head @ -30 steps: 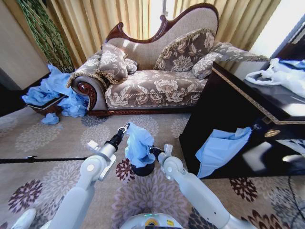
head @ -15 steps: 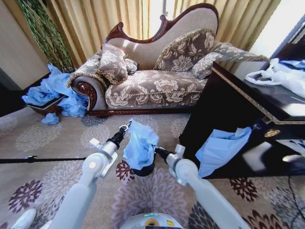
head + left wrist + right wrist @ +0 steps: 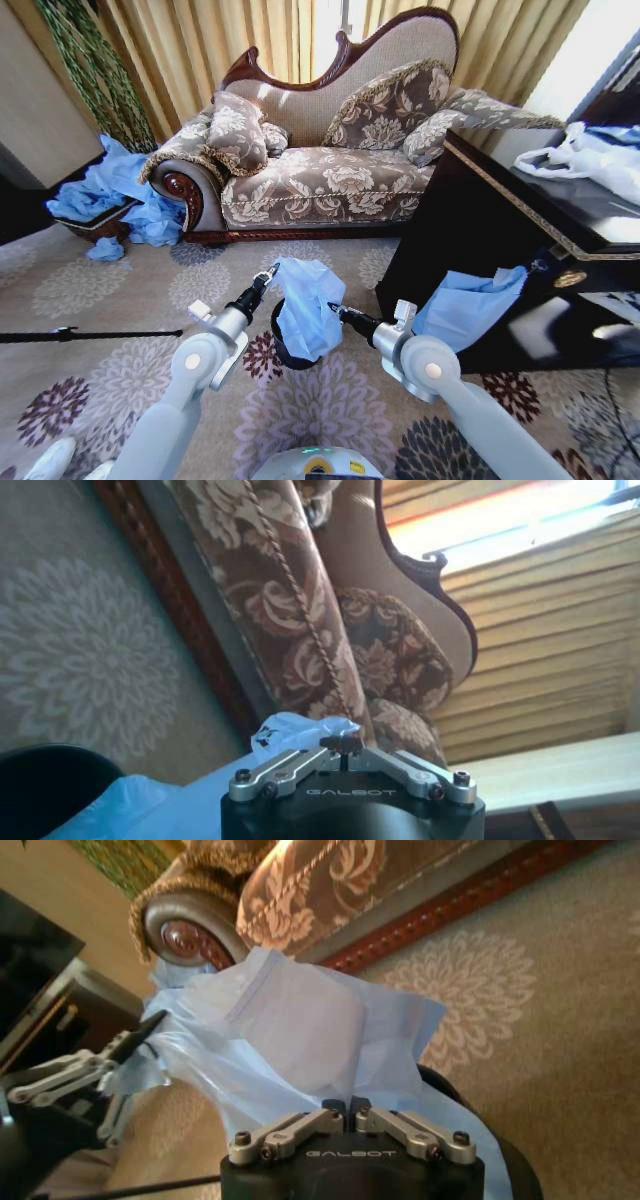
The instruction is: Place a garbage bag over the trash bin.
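The light-blue garbage bag [image 3: 308, 305] hangs stretched between my two grippers, just above and partly in front of the small black trash bin [image 3: 281, 347] on the carpet. My left gripper [image 3: 268, 272] is shut on the bag's upper left edge; the left wrist view shows its fingertips [image 3: 343, 744] pinching a crumpled bit of bag [image 3: 292, 730], with the bin [image 3: 40, 780] below. My right gripper [image 3: 335, 309] is shut on the bag's right edge. In the right wrist view, the bag [image 3: 300, 1035] spreads from that gripper [image 3: 349, 1104] toward the left gripper [image 3: 148, 1029], and the bin's rim [image 3: 455, 1091] peeks out behind.
A patterned sofa [image 3: 330, 170] stands behind the bin. A black cabinet [image 3: 500, 250] is close on the right, with a blue sheet [image 3: 465, 305] draped over its front and white bags [image 3: 590, 155] on top. A wicker basket [image 3: 95, 222] heaped with blue plastic sits far left. A black rod [image 3: 80, 335] lies on the carpet.
My right gripper has swung out to the right, drawing the bag higher in front of the bin. The left gripper has dropped slightly while keeping its hold.
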